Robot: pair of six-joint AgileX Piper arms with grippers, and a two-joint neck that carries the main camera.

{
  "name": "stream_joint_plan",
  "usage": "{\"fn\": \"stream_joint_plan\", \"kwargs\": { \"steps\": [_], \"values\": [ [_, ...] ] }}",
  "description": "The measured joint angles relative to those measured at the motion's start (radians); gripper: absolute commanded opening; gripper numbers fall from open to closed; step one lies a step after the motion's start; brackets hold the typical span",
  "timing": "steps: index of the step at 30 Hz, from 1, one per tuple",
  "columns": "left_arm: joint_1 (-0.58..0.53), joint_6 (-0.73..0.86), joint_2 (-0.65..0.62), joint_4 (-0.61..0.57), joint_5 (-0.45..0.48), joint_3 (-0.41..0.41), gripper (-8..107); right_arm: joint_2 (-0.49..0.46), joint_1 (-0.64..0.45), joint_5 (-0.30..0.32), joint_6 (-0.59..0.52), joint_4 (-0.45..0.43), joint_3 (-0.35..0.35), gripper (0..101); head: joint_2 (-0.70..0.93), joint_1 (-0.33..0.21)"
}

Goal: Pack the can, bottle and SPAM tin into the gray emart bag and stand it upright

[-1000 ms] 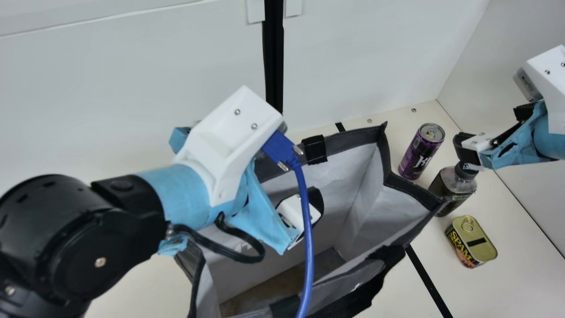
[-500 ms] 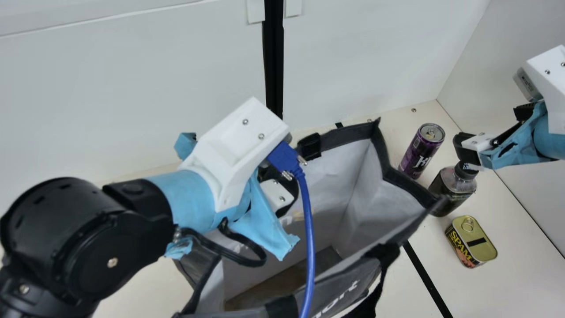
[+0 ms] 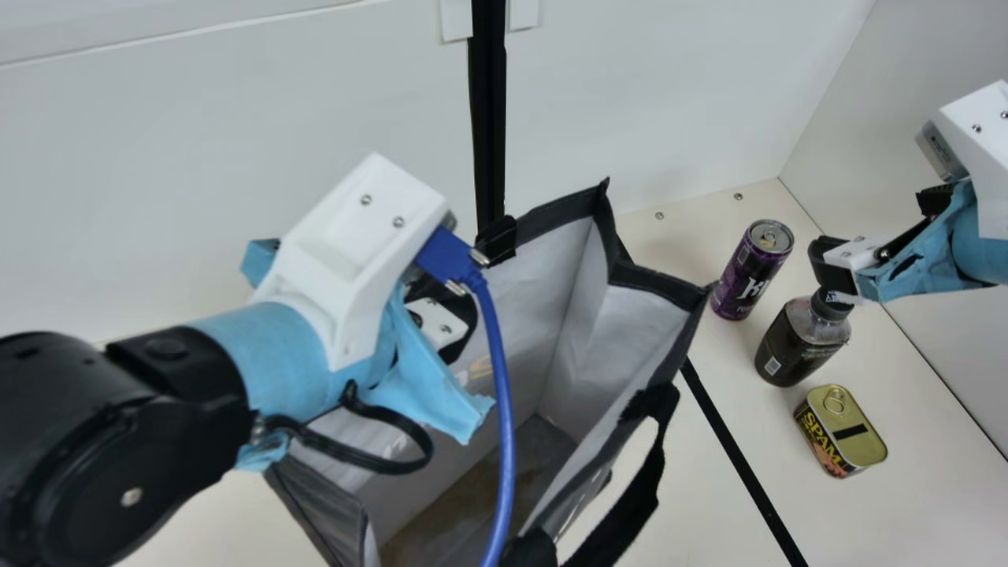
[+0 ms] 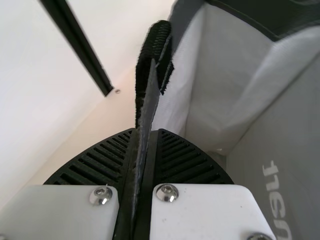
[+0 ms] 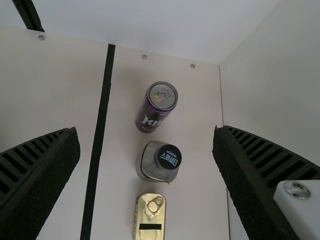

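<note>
The left gripper (image 3: 442, 316) is closed on the upper edge of the gray emart bag (image 3: 657, 287), a fabric bag with pale lining and dark trim; in the left wrist view, the thin gray wall is pressed between its two black ribbed fingers (image 4: 187, 160). Just beside this grip, a black strap piece (image 3: 498, 239) is folded over the same edge. The bag has its mouth open and facing up, and its floor (image 3: 472, 504) is visible inside. A black fabric handle (image 3: 630, 504) hangs in a loop on the outer side. From the white mount of the left arm, a blue cable (image 3: 504, 441) passes in front of the mouth. The right gripper (image 3: 878, 230) is in the air, near the bottle, and its two fingers stand wide apart. Outside the bag, on its right-arm side, the three goods make a row on the cream table (image 3: 709, 520), with small gaps between them. The purple metal can (image 3: 752, 272) is standing upright, nearest to the rear wall (image 3: 654, 94). The dark plastic bottle with black cap (image 3: 799, 339) stands upright in the middle. The yellow-gold SPAM tin (image 3: 854, 437) rests with its pull-ring lid upward, at the other end of this row. Between the row and the bag, a black stripe (image 3: 744, 465) runs along the table.
</note>
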Motion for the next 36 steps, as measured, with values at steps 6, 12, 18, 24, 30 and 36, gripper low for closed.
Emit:
{"fn": "stream_joint_plan", "kwargs": {
  "steps": [6, 12, 18, 24, 30, 36],
  "values": [
    [0.004, -0.067, -0.04, 0.099, -0.002, 0.018, -8, 0.0, 0.0, 0.0, 0.0, 0.0, 0.0, 95, 0.0, 0.002],
    [0.008, -0.12, -0.088, 0.213, -0.002, 0.05, -8, 0.0, 0.0, 0.0, 0.0, 0.0, 0.0, 95, -0.002, 0.002],
    [0.004, -0.181, -0.146, 0.346, -0.002, 0.101, -8, 0.0, 0.0, 0.0, 0.0, 0.0, 0.0, 95, 0.0, 0.0],
    [-0.007, -0.236, -0.199, 0.486, -0.002, 0.161, -8, 0.0, 0.0, 0.0, 0.0, 0.0, 0.0, 95, -0.002, 0.0],
    [-0.026, -0.292, -0.248, 0.616, -0.002, 0.23, -8, 0.0, 0.0, 0.0, 0.0, 0.0, 0.0, 95, -0.002, 0.002],
    [-0.056, -0.355, -0.282, 0.718, -0.004, 0.31, -8, 0.0, 0.0, 0.0, 0.0, 0.0, 0.0, 95, -0.002, 0.002]
  ]
}}
